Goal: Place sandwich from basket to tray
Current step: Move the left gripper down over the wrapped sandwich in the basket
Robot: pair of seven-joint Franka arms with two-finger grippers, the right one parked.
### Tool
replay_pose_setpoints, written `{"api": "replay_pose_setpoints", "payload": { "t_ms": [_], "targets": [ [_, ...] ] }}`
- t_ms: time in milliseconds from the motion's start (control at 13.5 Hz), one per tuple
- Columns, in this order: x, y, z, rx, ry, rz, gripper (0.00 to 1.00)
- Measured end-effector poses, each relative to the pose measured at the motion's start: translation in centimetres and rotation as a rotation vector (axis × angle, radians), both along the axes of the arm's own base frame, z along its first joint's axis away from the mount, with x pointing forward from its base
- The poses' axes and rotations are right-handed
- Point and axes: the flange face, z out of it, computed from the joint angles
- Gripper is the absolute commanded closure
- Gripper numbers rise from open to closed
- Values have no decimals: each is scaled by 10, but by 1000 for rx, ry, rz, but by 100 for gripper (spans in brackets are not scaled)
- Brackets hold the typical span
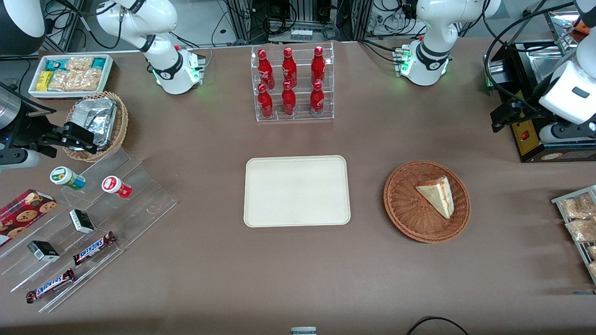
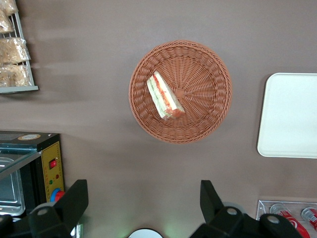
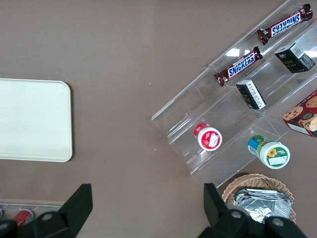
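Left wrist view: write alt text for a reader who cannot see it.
A sandwich lies in a round wicker basket on a brown table, the open gripper high above it. The empty cream tray lies beside the basket.

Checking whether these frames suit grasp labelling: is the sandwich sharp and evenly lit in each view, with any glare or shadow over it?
Front view: sandwich evenly lit in the basket, no glare. Left wrist view: filling stripes crisp, soft banded shadows on the table; the open pincer is dark, away from the basket, toward the arm's base. Right wrist view: sandwich absent.
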Motion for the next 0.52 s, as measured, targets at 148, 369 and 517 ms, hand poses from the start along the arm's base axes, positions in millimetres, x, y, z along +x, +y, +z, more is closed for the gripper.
{"api": "replay_pose_setpoints", "payload": {
  "t_ms": [148, 369, 517],
  "targets": [
    [0, 0, 0, 0, -1, 0, 0],
    [2, 0, -8, 0, -2, -1, 0],
    [8, -1, -38, 7, -1, 20, 0]
  ]
}}
